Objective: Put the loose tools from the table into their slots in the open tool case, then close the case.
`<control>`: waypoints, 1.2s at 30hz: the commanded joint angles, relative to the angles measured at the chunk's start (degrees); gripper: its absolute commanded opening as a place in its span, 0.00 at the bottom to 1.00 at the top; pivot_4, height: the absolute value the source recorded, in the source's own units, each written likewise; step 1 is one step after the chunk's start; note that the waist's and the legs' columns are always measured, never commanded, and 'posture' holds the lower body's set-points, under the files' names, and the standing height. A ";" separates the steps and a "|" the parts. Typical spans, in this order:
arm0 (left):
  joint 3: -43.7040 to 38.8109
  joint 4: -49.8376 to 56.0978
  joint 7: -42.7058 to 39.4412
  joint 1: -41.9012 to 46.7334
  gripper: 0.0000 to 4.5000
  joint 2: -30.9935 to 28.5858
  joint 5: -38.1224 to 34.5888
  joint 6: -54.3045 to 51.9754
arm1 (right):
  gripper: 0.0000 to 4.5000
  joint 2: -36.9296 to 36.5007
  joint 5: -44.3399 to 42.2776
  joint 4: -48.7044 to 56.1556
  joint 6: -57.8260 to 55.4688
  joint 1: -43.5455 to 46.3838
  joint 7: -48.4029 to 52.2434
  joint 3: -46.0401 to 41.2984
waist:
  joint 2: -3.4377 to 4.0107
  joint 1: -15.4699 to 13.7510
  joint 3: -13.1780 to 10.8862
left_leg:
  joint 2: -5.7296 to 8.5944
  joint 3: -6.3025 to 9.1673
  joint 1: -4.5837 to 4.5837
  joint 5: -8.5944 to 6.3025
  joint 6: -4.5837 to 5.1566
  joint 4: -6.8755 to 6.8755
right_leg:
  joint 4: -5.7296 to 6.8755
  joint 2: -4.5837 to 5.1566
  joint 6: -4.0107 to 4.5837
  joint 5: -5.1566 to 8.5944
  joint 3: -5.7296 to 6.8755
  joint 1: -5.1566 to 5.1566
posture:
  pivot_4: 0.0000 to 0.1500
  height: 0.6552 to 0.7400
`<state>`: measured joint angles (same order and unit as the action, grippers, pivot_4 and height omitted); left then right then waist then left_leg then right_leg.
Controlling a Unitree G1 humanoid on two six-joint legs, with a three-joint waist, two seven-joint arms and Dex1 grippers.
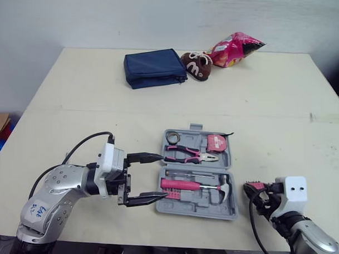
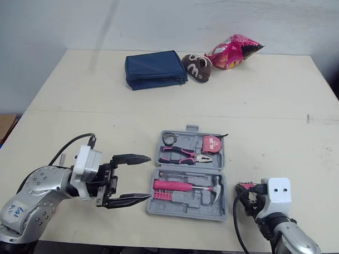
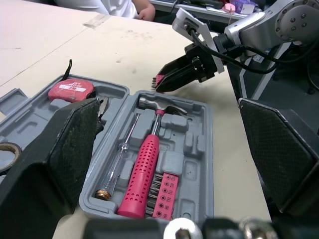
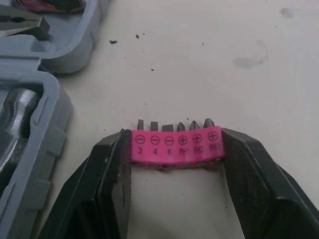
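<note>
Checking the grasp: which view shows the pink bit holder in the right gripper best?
Right wrist view: the bit holder sits clamped between both fingers, labels readable. Eye views show a pink speck; left wrist view a glimpse.

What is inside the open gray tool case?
Near half: pink hammer, screwdriver, pink bit strip. Far half: pink pliers, tape measure, tape roll. A jaw of the left gripper covers part of the case at its left edge.

Pink bit holder [image 4: 174, 149] in right claw [image 4: 175, 135], beside open grey tool case [image 1: 197, 208].
</note>
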<state>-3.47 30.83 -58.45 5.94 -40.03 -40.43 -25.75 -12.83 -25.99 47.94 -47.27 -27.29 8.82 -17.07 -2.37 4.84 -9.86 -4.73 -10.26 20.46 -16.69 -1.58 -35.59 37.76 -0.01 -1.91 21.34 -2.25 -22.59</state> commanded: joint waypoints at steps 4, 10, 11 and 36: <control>-1.17 2.03 0.11 -0.08 1.00 -0.51 -1.70 -0.44 | 0.88 -1.22 -1.41 -1.29 1.03 0.54 1.38 -1.29 | -0.03 0.01 0.02 | 0.00 0.03 -0.01 0.00 0.00 0.00 | 0.01 0.00 0.00 0.00 0.03 0.01 | 1.00 1.00; -0.52 0.88 -0.10 0.27 1.00 0.25 -0.75 0.62 | 0.99 -11.14 -10.92 -4.59 7.08 -3.47 20.22 -13.92 | 0.04 -0.39 -0.02 | 0.07 0.05 0.02 -0.02 0.08 -0.02 | -0.02 0.05 -0.01 0.00 0.06 0.04 | 1.00 1.00; -0.40 0.62 -0.20 0.34 1.00 0.40 -0.58 0.83 | 0.99 -13.65 -10.96 -5.96 10.06 -4.69 25.05 -15.94 | 0.11 -0.46 -0.07 | 0.07 0.11 0.07 -0.03 0.09 -0.05 | -0.06 0.05 -0.01 0.01 0.12 0.05 | 1.00 1.00; 1.61 3.94 -3.12 0.82 1.00 -1.43 -1.54 0.09 | 0.99 -41.16 4.79 -75.64 66.35 33.19 83.68 10.63 | 0.56 -0.44 -0.85 | 0.07 0.36 -0.52 -0.07 0.35 -0.58 | -0.22 0.10 -0.09 -0.07 0.29 1.07 | 1.00 1.00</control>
<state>-1.27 32.33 -61.44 6.81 -41.06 -40.62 -25.68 -53.69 -20.88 -26.11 16.64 5.48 89.39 -7.22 -1.82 4.40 -10.71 -4.66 -9.89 19.95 -16.76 -1.23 -36.17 37.53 0.10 -2.00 21.28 -1.95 -21.54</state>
